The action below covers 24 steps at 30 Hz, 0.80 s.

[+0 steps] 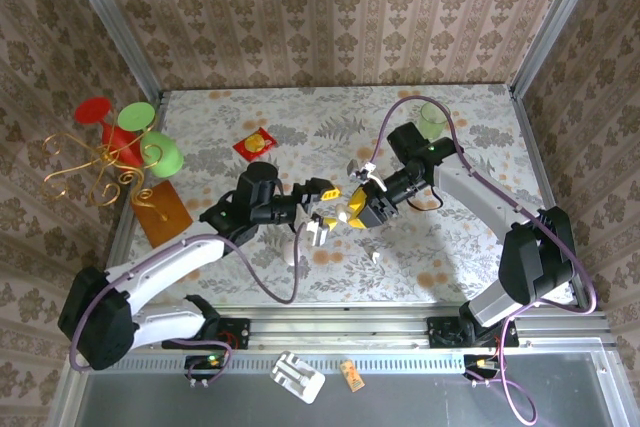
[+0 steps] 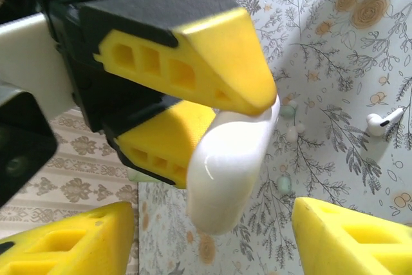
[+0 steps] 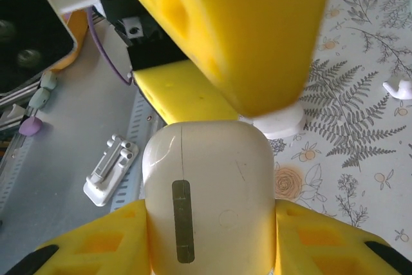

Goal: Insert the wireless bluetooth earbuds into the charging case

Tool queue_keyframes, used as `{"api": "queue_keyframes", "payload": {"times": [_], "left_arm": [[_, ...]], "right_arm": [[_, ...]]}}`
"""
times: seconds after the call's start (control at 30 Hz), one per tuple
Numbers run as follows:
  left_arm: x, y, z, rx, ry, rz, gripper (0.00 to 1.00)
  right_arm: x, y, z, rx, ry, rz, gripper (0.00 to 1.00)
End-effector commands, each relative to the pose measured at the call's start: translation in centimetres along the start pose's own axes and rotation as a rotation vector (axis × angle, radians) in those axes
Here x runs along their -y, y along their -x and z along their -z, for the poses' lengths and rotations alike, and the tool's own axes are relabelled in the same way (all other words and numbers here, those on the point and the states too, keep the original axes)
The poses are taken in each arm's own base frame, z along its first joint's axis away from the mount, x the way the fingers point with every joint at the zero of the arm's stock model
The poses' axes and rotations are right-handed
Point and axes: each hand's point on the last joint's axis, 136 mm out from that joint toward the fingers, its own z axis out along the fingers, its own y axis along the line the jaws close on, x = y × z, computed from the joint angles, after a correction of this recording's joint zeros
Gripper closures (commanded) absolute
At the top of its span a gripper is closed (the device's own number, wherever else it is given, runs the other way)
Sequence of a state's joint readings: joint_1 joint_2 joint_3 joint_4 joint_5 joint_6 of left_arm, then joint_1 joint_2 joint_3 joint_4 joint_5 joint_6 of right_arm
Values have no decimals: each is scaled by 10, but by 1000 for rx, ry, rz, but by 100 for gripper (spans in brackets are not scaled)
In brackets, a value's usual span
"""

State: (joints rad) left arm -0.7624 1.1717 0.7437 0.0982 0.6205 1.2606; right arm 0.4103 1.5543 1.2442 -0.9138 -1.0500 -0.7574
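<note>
The charging case (image 3: 212,159), a white rounded box with its lid closed and hinge strip facing the camera, is clamped between the yellow fingers of my right gripper (image 3: 211,214). Seen from above, the right gripper (image 1: 358,209) holds the case (image 1: 340,215) above the table's middle. My left gripper (image 1: 322,209) faces it. In the left wrist view the case (image 2: 228,172) hangs between the left gripper's (image 2: 215,217) spread fingers, with a gap on each side. One earbud (image 2: 384,122) lies on the cloth; from above, the small white earbud lies near the grippers.
A white egg-shaped oval (image 1: 291,252) lies near the left arm. At the left stand a gold wire stand with green and red discs (image 1: 130,142) and a brown card (image 1: 162,210). A red packet (image 1: 254,142) and a green cup (image 1: 432,119) sit farther back. A white clip (image 1: 298,375) lies on the front ledge.
</note>
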Motion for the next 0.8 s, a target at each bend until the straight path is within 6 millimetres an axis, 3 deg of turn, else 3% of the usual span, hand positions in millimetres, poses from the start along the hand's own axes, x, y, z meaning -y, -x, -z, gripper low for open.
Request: {"api": "queue_keyframes", "payload": {"times": [0.0, 0.4, 0.57, 0.77], "left_arm": [[-10, 15, -2, 54, -4, -54, 39], [-2, 24, -10, 109, -45, -41, 61], [2, 21, -15, 112, -63, -31, 67], [2, 18, -19, 106, -71, -26, 81]], "right_arm": [[-9, 9, 3, 35, 49, 8, 68], [0, 7, -1, 39, 35, 13, 68], [3, 5, -3, 31, 33, 6, 68], [3, 3, -2, 21, 31, 8, 68]]}}
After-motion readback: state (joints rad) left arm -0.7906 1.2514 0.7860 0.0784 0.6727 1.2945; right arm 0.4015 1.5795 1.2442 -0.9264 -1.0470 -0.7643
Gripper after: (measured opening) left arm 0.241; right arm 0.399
